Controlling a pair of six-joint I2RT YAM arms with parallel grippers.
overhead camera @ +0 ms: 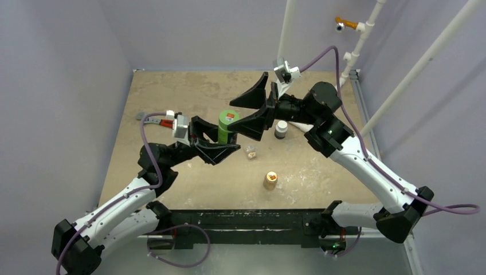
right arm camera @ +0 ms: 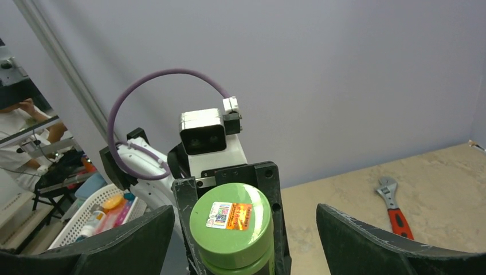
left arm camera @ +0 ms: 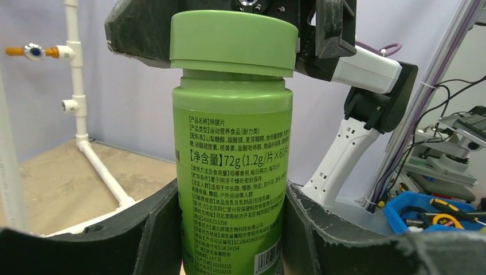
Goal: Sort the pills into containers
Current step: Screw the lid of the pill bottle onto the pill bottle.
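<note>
A green pill bottle (overhead camera: pixel 226 130) with a green cap (right arm camera: pixel 234 222) stands upright in my left gripper (overhead camera: pixel 220 141). The left fingers press both sides of its labelled body (left arm camera: pixel 232 189). My right gripper (overhead camera: pixel 243 113) is open, its jaws spread wide on either side of the cap without touching it. It shows behind the cap in the left wrist view. The small transparent case (overhead camera: pixel 250 152) lies on the table right of the bottle, with pale bits inside. I cannot make out loose pills.
A dark brown white-capped bottle (overhead camera: pixel 281 129) stands right of the grippers. A tan-orange bottle (overhead camera: pixel 270 180) stands nearer the front edge. A red-handled wrench (overhead camera: pixel 155 119) lies at the left, also in the right wrist view (right arm camera: pixel 394 206). White pipes rise at the back right.
</note>
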